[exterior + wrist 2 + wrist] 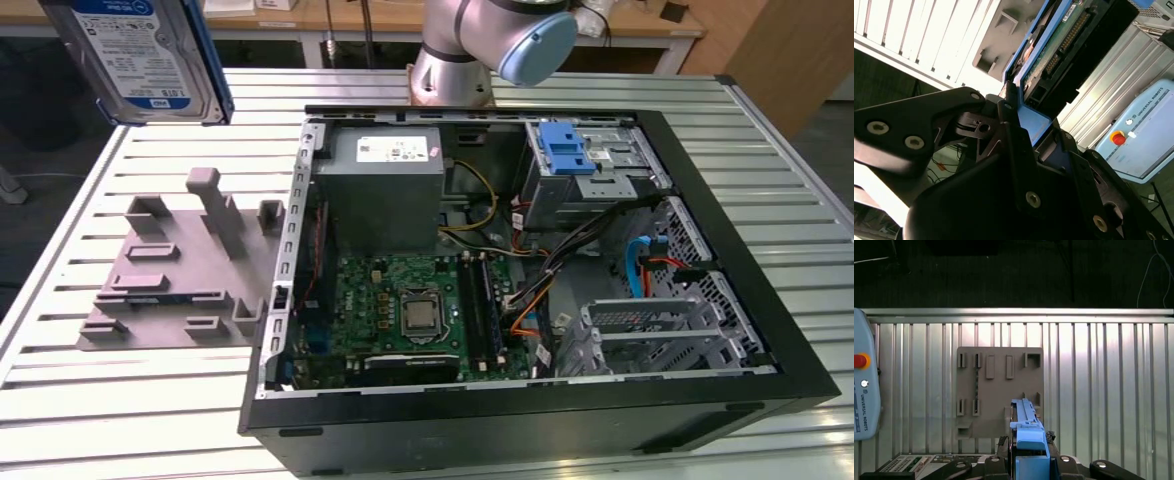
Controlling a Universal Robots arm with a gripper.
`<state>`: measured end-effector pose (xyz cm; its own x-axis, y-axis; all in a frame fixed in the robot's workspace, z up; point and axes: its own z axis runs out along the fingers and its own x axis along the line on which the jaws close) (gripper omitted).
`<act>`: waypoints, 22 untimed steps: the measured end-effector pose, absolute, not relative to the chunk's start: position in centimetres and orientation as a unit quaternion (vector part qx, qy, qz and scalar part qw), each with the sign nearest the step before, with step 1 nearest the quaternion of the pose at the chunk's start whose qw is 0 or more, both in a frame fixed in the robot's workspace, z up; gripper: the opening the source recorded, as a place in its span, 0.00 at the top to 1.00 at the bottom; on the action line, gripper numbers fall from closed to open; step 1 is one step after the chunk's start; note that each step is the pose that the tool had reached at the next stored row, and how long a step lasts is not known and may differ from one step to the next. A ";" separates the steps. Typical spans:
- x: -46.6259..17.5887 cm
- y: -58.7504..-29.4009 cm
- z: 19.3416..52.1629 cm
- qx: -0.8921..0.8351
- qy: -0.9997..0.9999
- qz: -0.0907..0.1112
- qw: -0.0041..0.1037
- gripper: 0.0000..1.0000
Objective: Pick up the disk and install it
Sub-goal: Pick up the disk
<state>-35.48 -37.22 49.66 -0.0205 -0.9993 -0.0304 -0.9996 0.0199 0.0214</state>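
Observation:
The disk [140, 55], silver-grey with a white-and-blue label and a blue frame, hangs high in the air at the exterior view's upper left, above the slatted table. In the second wrist view my gripper [1036, 131] is shut on it, with black fingers [1010, 125] pressed against the blue frame, and the disk's circuit-board side [1064, 40] shows. The first wrist view looks along the disk's blue edge [1026, 426], which rises out of the gripper [1026, 462]. The disk hangs over the grey fixture plate [999, 390].
The open computer case [747, 330] lies on the table [160, 420]. It holds a silver cage with a blue latch [577, 150], a grey power supply [380, 170] and the motherboard [414, 310]. The fixture plate [174, 265] lies beside the case. A teach pendant [861, 390] lies on the table.

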 end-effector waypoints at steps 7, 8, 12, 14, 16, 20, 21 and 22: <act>-35.3 -37.2 49.7 -0.700 0.714 0.018 0.003 0.64; -35.2 -37.2 49.7 -0.700 0.714 0.018 0.003 0.64; -35.1 -37.2 49.7 -0.700 0.714 0.018 0.003 0.64; -35.1 -37.2 49.7 -0.700 0.714 0.018 0.003 0.64; -35.0 -37.2 49.7 -0.700 0.714 0.018 0.003 0.64; -34.9 -37.2 49.7 -0.700 0.714 0.018 0.003 0.64; -34.9 -37.2 49.7 -0.700 0.714 0.018 0.003 0.64; -34.9 -37.2 49.7 -0.700 0.714 0.018 0.003 0.64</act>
